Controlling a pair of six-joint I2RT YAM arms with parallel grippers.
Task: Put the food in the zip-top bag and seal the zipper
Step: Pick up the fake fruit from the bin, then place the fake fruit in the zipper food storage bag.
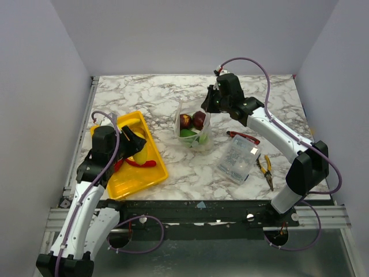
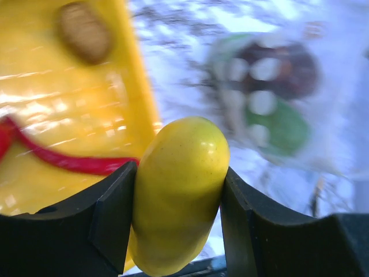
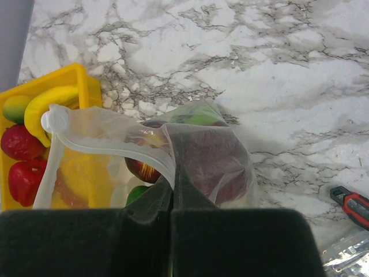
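Note:
My left gripper point(image 1: 137, 145) hangs over the yellow tray point(image 1: 151, 173) and is shut on a yellow lemon point(image 2: 180, 190), squeezed between both fingers point(image 2: 109, 222). A red chili point(image 2: 69, 163) lies in the tray below it. The clear zip-top bag point(image 1: 193, 131) stands at the table's middle with dark red fruits point(image 3: 216, 164) and a green piece point(image 1: 187, 133) inside. My right gripper point(image 3: 173, 193) is shut on the bag's mouth edge and holds it up. The whitish zipper point(image 3: 109, 144) curves left from the fingers, and the mouth is open. A banana point(image 3: 46, 103) and red fruits point(image 3: 20, 141) lie in the tray.
A clear plastic box point(image 1: 237, 158), yellow-handled pliers point(image 1: 265, 167) and a red utility knife point(image 1: 242, 137) lie right of the bag. White walls enclose the marble table on three sides. A brown piece point(image 2: 83, 32) lies in the tray.

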